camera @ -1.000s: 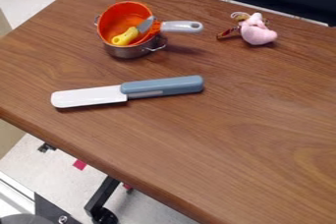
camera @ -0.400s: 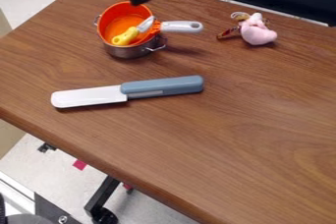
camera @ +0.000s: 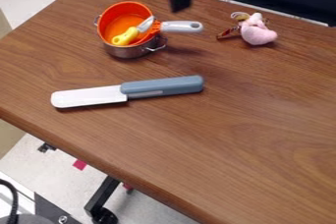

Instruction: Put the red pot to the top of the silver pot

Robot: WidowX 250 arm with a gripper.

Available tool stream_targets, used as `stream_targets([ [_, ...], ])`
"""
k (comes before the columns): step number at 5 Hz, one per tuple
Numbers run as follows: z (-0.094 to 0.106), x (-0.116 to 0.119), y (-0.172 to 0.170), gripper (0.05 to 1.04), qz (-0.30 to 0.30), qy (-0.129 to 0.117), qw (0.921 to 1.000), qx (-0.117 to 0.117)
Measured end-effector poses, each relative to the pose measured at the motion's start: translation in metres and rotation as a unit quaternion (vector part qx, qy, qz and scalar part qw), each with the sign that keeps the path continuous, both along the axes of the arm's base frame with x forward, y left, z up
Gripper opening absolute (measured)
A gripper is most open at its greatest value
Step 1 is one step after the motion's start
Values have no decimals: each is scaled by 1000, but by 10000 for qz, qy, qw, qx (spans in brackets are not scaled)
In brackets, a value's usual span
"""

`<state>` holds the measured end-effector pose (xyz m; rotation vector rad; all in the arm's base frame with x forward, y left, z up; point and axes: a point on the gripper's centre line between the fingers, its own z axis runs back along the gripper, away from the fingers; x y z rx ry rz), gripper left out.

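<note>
The red-orange pot (camera: 121, 15) rests tilted in the top of the silver pot (camera: 127, 51), its grey handle (camera: 182, 26) pointing right. A small yellow-handled knife (camera: 128, 35) lies inside the red pot. The silver pot stands upright on the table, its wire handles at left and lower right. My gripper (camera: 179, 7) hangs at the top of the view, above and to the right of the pots, apart from them and blurred.
A toy knife with a white blade and blue handle (camera: 161, 86) lies mid-table, below the pots. Toward the back right is a pink plush toy (camera: 257, 33). The brown table's front edge (camera: 105, 169) runs diagonally down to the right.
From the top edge above the pots, my gripper has moved right and somewhat down. The small knife in the red pot and the pots have stayed where they were.
</note>
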<state>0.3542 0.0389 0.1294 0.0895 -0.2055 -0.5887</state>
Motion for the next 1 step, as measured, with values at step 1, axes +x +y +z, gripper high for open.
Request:
stream_targets([
  [1,-12,21,-27,999,113,107,9999,-6],
])
